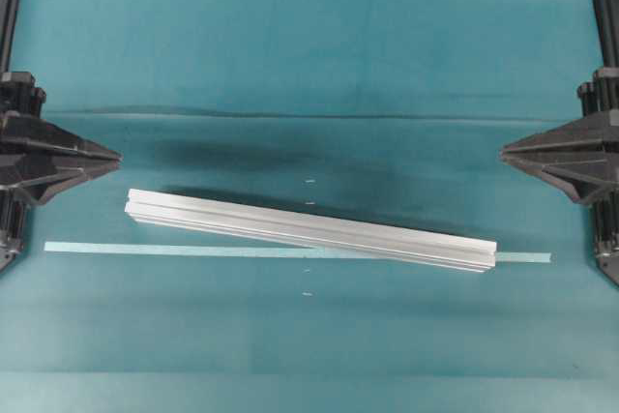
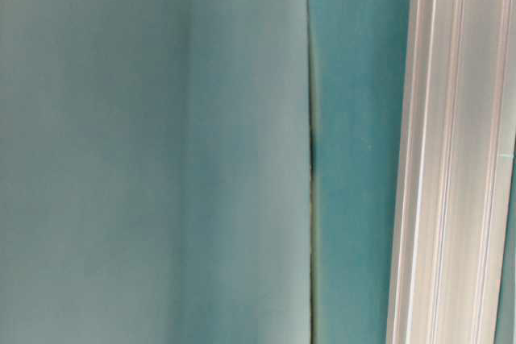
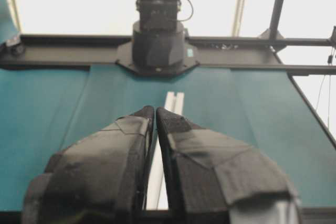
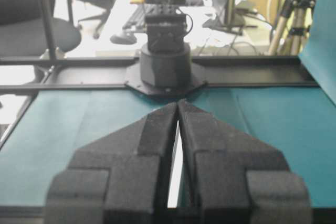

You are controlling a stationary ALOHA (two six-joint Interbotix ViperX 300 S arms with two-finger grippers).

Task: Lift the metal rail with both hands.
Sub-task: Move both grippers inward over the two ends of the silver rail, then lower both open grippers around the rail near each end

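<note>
The metal rail (image 1: 309,230) is a long silver grooved bar lying flat on the teal cloth, slanting from upper left to lower right. In the table-level view the metal rail (image 2: 451,151) fills the right edge. My left gripper (image 1: 118,155) hovers at the left edge, slightly open, with nothing in it, well above and left of the rail's left end. At the right edge my right gripper (image 1: 503,151) is slightly open too and holds nothing. Past the left gripper (image 3: 155,109) the rail (image 3: 173,100) runs away from me. A bright sliver of rail (image 4: 176,177) shows behind the right gripper (image 4: 177,102).
A thin pale-teal tape strip (image 1: 145,249) runs across the cloth under the rail, sticking out past both ends. Small white marks (image 1: 309,182) dot the cloth's middle. A fold (image 1: 290,115) crosses the cloth behind. Each wrist view shows the opposite arm's base (image 3: 157,40) (image 4: 166,64).
</note>
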